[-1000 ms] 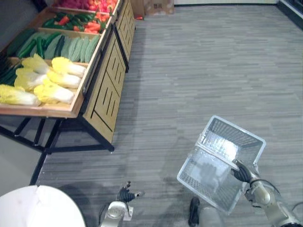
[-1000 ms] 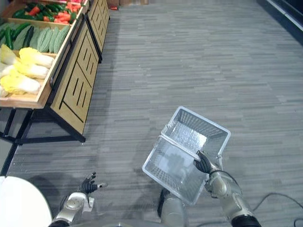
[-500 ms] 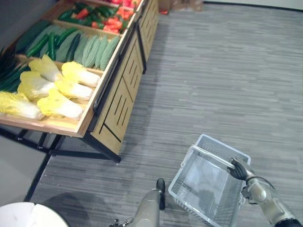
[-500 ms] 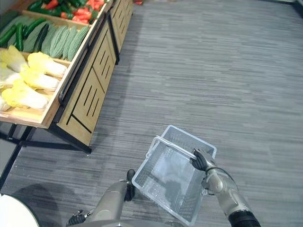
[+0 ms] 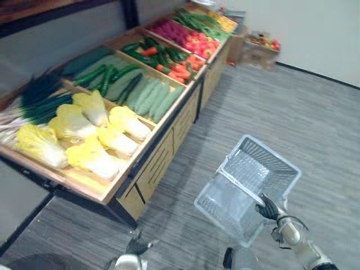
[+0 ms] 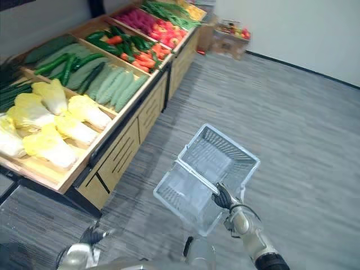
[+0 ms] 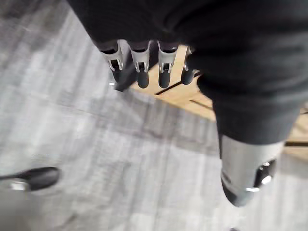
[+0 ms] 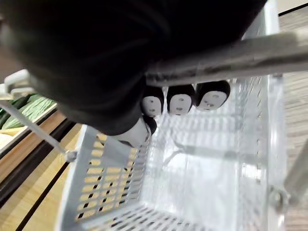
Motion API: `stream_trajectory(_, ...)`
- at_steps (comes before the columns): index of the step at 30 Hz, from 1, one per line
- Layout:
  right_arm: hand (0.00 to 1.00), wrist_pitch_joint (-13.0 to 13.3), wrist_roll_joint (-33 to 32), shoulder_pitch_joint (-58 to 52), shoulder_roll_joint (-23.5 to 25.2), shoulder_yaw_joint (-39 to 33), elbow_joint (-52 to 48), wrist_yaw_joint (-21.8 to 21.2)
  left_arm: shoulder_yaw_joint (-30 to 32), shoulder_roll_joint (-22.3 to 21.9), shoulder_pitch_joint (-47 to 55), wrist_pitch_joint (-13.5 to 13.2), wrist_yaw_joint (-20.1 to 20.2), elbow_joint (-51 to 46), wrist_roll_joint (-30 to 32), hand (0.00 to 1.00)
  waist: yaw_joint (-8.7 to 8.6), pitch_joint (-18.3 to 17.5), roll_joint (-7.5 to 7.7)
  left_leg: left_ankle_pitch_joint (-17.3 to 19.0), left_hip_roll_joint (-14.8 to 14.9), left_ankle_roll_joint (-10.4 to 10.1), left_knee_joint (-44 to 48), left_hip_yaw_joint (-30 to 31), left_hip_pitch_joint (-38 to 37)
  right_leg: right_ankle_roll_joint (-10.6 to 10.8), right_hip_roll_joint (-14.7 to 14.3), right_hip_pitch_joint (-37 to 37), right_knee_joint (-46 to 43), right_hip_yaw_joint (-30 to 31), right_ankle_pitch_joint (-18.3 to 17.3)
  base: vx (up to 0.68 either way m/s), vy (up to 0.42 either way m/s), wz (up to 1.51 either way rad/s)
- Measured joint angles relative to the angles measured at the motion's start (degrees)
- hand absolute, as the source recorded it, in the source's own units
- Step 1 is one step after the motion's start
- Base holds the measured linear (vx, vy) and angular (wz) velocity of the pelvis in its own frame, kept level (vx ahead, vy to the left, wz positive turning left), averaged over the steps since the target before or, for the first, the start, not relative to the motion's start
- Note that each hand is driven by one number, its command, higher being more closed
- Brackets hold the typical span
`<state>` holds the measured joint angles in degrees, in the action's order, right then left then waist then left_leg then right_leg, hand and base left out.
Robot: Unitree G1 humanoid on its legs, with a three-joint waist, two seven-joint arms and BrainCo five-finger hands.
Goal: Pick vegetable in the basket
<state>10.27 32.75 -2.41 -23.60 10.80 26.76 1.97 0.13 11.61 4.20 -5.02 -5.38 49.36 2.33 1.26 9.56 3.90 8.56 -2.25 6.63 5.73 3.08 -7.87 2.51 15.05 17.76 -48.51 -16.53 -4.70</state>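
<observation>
My right hand [image 5: 269,209] is shut on the handle [image 8: 231,53] of a white plastic basket [image 5: 264,154], its fingers [image 8: 180,98] curled round the bar. The basket hangs tilted above the grey floor with nothing inside. To its left stands a wooden produce stand [image 5: 163,163]. It holds yellow napa cabbages [image 5: 90,140], pale green gourds [image 5: 149,95], green onions [image 5: 34,101] and red peppers [image 5: 188,59]. My left hand [image 5: 136,246] hangs low in front of the stand, fingers [image 7: 139,65] straight and holding nothing.
A cardboard box of produce [image 5: 260,48] sits against the white wall past the stand's far end. Grey plank floor [image 5: 320,112] stretches to the right of the stand. Black metal legs [image 5: 121,211] carry the stand's near corner.
The camera has swung up and left, so the stand shows larger and nearer. The basket stays in my right hand and has tipped up more. My left hand shows again at the lower left.
</observation>
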Motion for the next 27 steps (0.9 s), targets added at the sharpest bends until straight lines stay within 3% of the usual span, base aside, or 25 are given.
stream_trajectory(1, 1.0, -0.2, 0.4, -0.1, 0.0, -0.9, 1.7, 0.0, -0.4, -0.4, -0.8, -0.1, -0.1, -1.2, 0.0, 0.0, 0.14, 0.0, -0.37, 0.4, 0.9, -0.7, 0.3, 2.1, -0.5, 0.4, -0.7, -0.1, 11.5, -0.2, 0.3, 0.43, -0.185, 1.26)
stream_trajectory(2, 1.0, -0.3, 0.8, -0.2, 0.0, -1.7, 2.7, 0.0, -0.6, -0.4, -0.9, -0.3, -0.1, -1.7, 0.0, 0.0, 0.14, -0.1, -0.76, 1.0, 1.7, -1.8, 0.6, 3.3, -0.6, 1.1, -1.3, -0.2, 17.6, 0.4, 0.8, 0.43, -0.234, 1.19)
stream_trajectory(3, 1.0, -0.5, 0.9, -0.3, 0.0, -3.7, 4.3, 0.0, -0.9, -0.2, -1.4, -0.8, -0.1, -1.9, 0.0, 0.0, 0.21, 0.0, -0.99, 2.1, 2.9, -3.6, 1.0, 5.2, -0.8, 2.3, -2.0, -0.1, 27.0, 3.0, 2.0, 0.43, -0.293, 1.05)
stream_trajectory(5, 1.0, -1.6, 0.9, -0.2, -0.1, -7.1, 6.6, 0.5, -0.9, 0.0, -1.6, -1.0, -0.2, -0.9, 0.0, 0.0, 0.51, 0.0, -0.68, 4.2, 4.4, -6.4, 2.1, 8.1, -1.1, 4.4, -1.8, 0.0, 37.4, 8.1, 3.4, 0.45, -0.356, 1.04)
stream_trajectory(7, 1.0, -2.3, 1.0, -0.8, -0.1, -11.2, 8.0, 1.4, -0.7, 0.4, -0.3, -1.0, -0.6, 2.5, 0.0, 0.0, 0.53, -0.3, 0.15, 8.8, 5.8, -9.7, 4.3, 11.6, -2.7, 4.9, -0.4, -1.5, 42.7, 12.8, 4.5, 0.51, -0.534, 1.06)
stream_trajectory(8, 1.0, -2.5, 1.0, -1.4, -0.2, -12.1, 8.3, 1.5, -0.6, 0.8, 0.2, -1.0, -0.6, 4.1, 0.0, 0.0, 0.52, -0.2, 0.31, 10.1, 6.4, -10.4, 5.1, 12.9, -3.3, 6.6, 0.1, -2.2, 42.1, 13.2, 7.1, 0.54, -0.648, 1.11)
stream_trajectory(9, 1.0, -3.3, 1.0, -0.8, -0.4, -15.3, 11.2, 2.0, -0.1, -1.1, 0.1, -0.7, -0.6, 7.8, 0.0, 0.0, 0.56, 0.0, -1.88, 11.4, 9.1, -11.6, 7.1, 15.2, -3.4, 7.4, -1.5, -1.8, 35.7, 11.2, 8.5, 0.53, -0.636, 1.03)
stream_trajectory(10, 1.0, -4.1, 0.9, -0.5, -0.7, -17.5, 13.6, 2.2, 0.2, -3.0, 0.9, -0.8, -0.3, 9.6, 0.2, 0.0, 0.64, -0.6, -3.5, 8.9, 11.0, -12.4, 8.6, 16.2, -2.8, 6.4, -1.9, -1.8, 30.6, 8.4, 5.5, 0.5, -0.587, 1.14)
stream_trajectory(11, 1.0, -4.3, 0.9, -0.6, -0.9, -17.8, 15.4, 2.4, 1.8, -3.9, 2.4, -0.8, -0.4, 10.8, 0.2, 0.0, 0.62, -1.0, -4.05, 6.1, 12.0, -13.1, 10.0, 17.6, -2.0, 5.0, -1.9, -1.9, 26.6, 6.0, 2.3, 0.43, -0.47, 0.87)
stream_trajectory(15, 1.0, -4.2, 0.2, -0.2, -0.7, -19.7, 19.9, 2.7, 7.9, -5.1, 4.0, -0.4, -0.7, 13.9, 0.0, 0.0, 0.59, -1.9, -5.16, -2.5, 13.8, -13.5, 15.8, 20.2, 4.2, 1.9, -2.6, -4.0, 25.7, -1.0, -1.1, 0.32, -0.35, 0.79)
stream_trajectory(16, 1.0, -4.2, -0.2, -0.7, -0.6, -20.2, 21.9, 2.7, 8.6, -5.4, 4.5, 0.1, -0.6, 14.3, 0.0, 0.0, 0.57, -2.0, -5.5, -7.1, 14.0, -14.5, 18.2, 19.3, 6.9, 1.5, -2.9, -6.8, 28.2, -4.1, -1.4, 0.26, -0.323, 1.11)
stream_trajectory(18, 1.0, -4.4, -0.7, -2.3, 0.0, -21.9, 24.2, 2.6, 9.3, -5.5, 5.0, 0.1, -0.5, 14.2, -0.3, 0.0, 0.74, -1.4, -4.41, -13.9, 15.5, -15.6, 22.8, 13.0, 10.6, 1.4, -2.7, -13.3, 34.1, -8.9, -1.3, 0.25, -0.308, 1.26)
stream_trajectory(20, 1.0, -5.1, -1.9, -3.7, 0.2, -24.4, 26.0, 2.8, 9.1, -5.5, 5.1, 0.2, -0.4, 13.8, -0.7, 0.0, 0.72, -1.4, -4.53, -7.7, 19.6, -14.2, 30.4, -4.2, 15.7, 1.5, -2.9, -20.4, 38.7, -15.1, -1.3, 0.17, -0.185, 1.27)
stream_trajectory(22, 1.0, -5.1, -3.1, -5.0, 0.5, -26.3, 26.2, 2.9, 9.2, -5.7, 5.1, 0.2, -0.4, 13.1, -1.3, 0.0, 0.58, -1.4, -4.48, -4.2, 19.7, -12.2, 29.0, -15.9, 17.9, 2.2, -2.3, -23.2, 40.9, -19.0, -0.9, 0.07, -0.022, 1.02)
stream_trajectory(24, 1.0, -5.0, -4.5, -4.9, 0.5, -28.0, 26.5, 2.9, 9.3, -6.4, 5.1, 0.3, -0.4, 12.6, -1.3, 0.0, 0.53, -1.4, -5.17, -5.1, 16.8, -11.6, 22.3, -22.2, 19.5, 3.1, -2.3, -23.8, 41.7, -21.8, -0.4, 0.03, 0.09, 0.8)
stream_trajectory(25, 1.0, -5.1, -4.7, -4.4, 0.7, -29.1, 27.1, 2.9, 9.4, -6.7, 5.3, 0.3, -0.4, 12.6, -1.2, 0.0, 0.61, -1.4, -5.9, -6.3, 15.2, -10.3, 17.0, -24.8, 19.4, 3.9, -2.8, -23.9, 42.2, -23.0, -0.1, 0.03, 0.134, 0.78)
stream_trajectory(27, 1.0, -4.9, -4.7, -4.1, 1.0, -29.3, 27.7, 2.8, 9.7, -6.6, 5.3, 0.4, -0.3, 12.3, -1.0, 0.0, 0.57, -1.9, -6.02, -6.3, 11.7, -10.1, 7.8, -22.7, 17.1, 5.2, -2.5, -23.4, 44.2, -24.4, 0.8, 0.06, 0.181, 0.73)
